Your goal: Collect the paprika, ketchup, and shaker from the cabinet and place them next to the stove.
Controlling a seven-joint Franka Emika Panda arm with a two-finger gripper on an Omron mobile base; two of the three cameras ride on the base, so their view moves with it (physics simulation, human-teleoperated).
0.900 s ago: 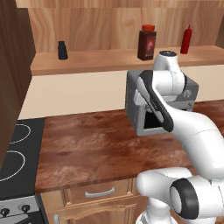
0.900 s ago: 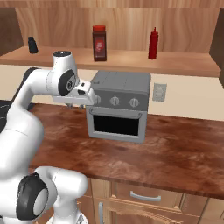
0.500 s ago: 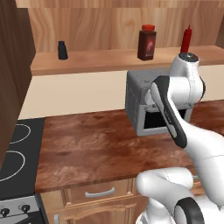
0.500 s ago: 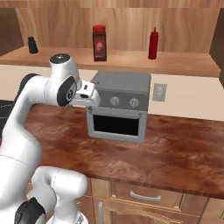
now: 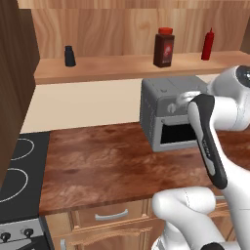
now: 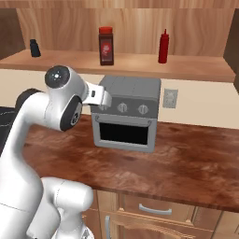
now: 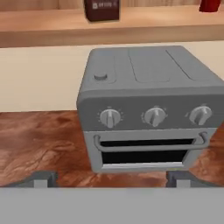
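Note:
On the light wood cabinet shelf (image 5: 112, 68) stand the small black shaker (image 5: 70, 56) at the left, the brown red-capped paprika jar (image 5: 164, 47) in the middle and the slim red ketchup bottle (image 5: 208, 44) at the right. From the other side the shaker (image 6: 34, 48), paprika (image 6: 106, 45) and ketchup (image 6: 163, 46) keep the same order. My gripper (image 7: 113, 180) is open and holds nothing; it hovers in front of the toaster oven, about level with its top, somewhat below the shelf. The paprika's base (image 7: 102, 11) and the ketchup's base (image 7: 211, 5) sit at the hand view's top edge. The black stove (image 5: 14, 171) lies far left.
A grey toaster oven (image 5: 171, 119) with three knobs (image 7: 154, 116) stands on the brown counter (image 5: 97, 166) directly under the paprika, between my hand and the shelf. Drawers with metal handles (image 6: 151, 210) run below the counter. A dark cabinet side (image 5: 14, 73) rises at the left.
My arm's upper joints have swung to the right and the hand has drawn back a little from the toaster oven. The three items on the shelf have not moved.

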